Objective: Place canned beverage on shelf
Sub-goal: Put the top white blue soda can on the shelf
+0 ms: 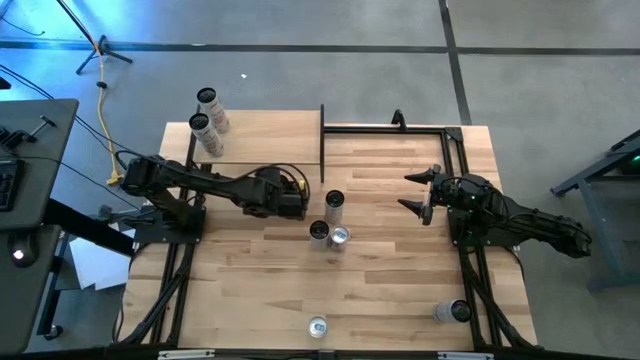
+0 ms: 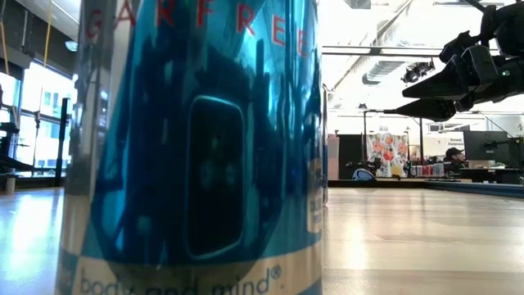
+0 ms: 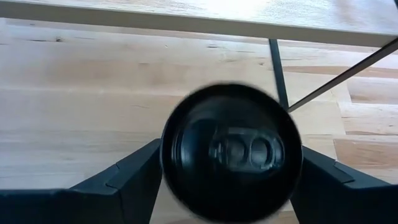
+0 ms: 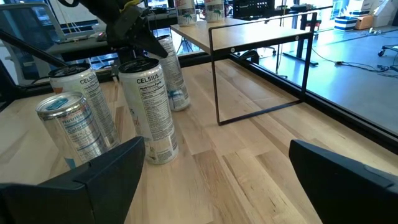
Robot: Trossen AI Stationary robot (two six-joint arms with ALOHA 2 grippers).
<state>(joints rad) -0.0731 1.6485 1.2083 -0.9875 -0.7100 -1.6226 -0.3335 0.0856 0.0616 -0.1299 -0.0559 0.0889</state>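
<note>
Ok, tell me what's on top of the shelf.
Two cans stand near one end of the shelf; the rest of the board shows bare. Under the board is hidden.

Blurred can top [image 3: 231, 152] between the left gripper's fingers [image 3: 134, 180], its sides hidden; 1 can [image 2: 196, 147] cropped.

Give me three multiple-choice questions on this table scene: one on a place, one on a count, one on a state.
1. The two far cans stand: A on the shelf; B inside the bare black frame; C on the floor.
2. Cans clustered mid-table: A one; B three; C six.
3. The right gripper is: A open and empty; B shut on a can; C shut on a post.

A: the two far cans rest on the shelf board.
B: the mid-table cluster has three tops.
A: the right gripper has spread fingers with nothing between.
</note>
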